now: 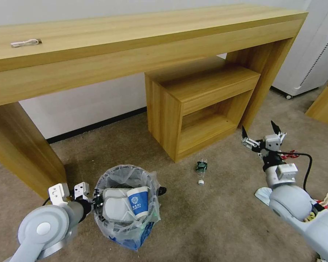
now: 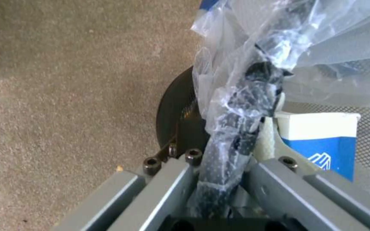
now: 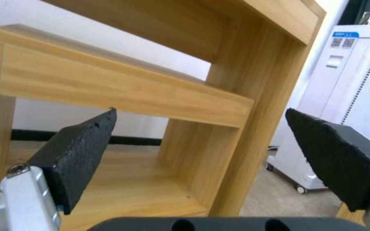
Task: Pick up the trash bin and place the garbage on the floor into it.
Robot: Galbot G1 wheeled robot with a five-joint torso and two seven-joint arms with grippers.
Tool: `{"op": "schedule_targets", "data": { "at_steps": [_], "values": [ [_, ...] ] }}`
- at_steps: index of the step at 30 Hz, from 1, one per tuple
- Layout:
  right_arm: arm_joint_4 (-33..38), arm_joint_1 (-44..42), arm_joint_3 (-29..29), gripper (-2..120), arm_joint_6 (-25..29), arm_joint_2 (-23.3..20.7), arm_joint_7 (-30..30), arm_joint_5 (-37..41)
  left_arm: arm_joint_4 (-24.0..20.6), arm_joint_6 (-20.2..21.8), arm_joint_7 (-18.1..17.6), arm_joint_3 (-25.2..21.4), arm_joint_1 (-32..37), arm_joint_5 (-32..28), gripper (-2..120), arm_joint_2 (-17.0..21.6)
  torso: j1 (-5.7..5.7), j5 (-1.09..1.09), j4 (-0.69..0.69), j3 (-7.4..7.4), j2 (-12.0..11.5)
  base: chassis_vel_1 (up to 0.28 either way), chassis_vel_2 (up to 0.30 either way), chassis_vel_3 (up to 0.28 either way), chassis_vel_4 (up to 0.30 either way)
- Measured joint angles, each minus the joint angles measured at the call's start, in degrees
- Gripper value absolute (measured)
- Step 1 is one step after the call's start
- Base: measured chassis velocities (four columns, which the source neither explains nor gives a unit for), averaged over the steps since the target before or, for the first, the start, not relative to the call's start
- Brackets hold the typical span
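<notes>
Trash bin: one small dark wire bin (image 1: 125, 203) lined with a crinkly clear plastic bag (image 1: 149, 178) stands on the beige carpet (image 1: 215, 218), in front of the long desk's left leg.
Left gripper: the left gripper (image 1: 95, 202) sits at the bin's near-left rim; in the left wrist view its jaws are clamped on the bag-wrapped rim (image 2: 232, 141).
Bin contents, counted: one white slipper (image 1: 114, 207) and one blue-and-white paper cup (image 1: 138, 202) lie inside, touching each other; the cup (image 2: 322, 141) also appears just beside the pinched rim in the left wrist view. Anything deeper in the bin cannot be made out.
Litter on the floor, counted: one crushed plastic bottle (image 1: 201, 168) with a dark label and a white cap lies on the carpet between the bin and the small shelf unit. A few red and pale scraps (image 1: 326, 201) lie beside the right arm; their number cannot be told.
Right gripper: the right gripper (image 1: 261, 136) hangs above the carpet, well to the right of the bottle, its two black pads (image 3: 82, 154) spread wide with nothing between them.
Furniture: one long wooden desk (image 1: 135, 47), one low wooden shelf unit (image 1: 200, 105) under it, one white cabinet on casters (image 1: 313, 51) at far right.
On the desk: one coiled white cable (image 1: 25, 43).
</notes>
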Motion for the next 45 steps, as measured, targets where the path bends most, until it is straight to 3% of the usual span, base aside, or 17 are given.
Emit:
{"op": "schedule_targets", "data": {
  "at_steps": [10,45],
  "values": [
    [-1.2,-3.3,2.0,100,1.7,1.2,0.1,-1.3,0.3,0.0,-0.1,0.2,0.0,0.1,0,-0.5,0.00,0.01,0.00,0.00,0.0,0.000,0.000,0.000,0.000],
    [-2.3,-2.2,0.6,100,3.1,1.3,-1.3,-2.7,-0.1,-0.1,0.2,0.1,0.8,1.4,0,-1.7,0.00,0.01,0.00,0.00,0.0,-0.036,0.030,0.033,-0.031]
  ]
}}
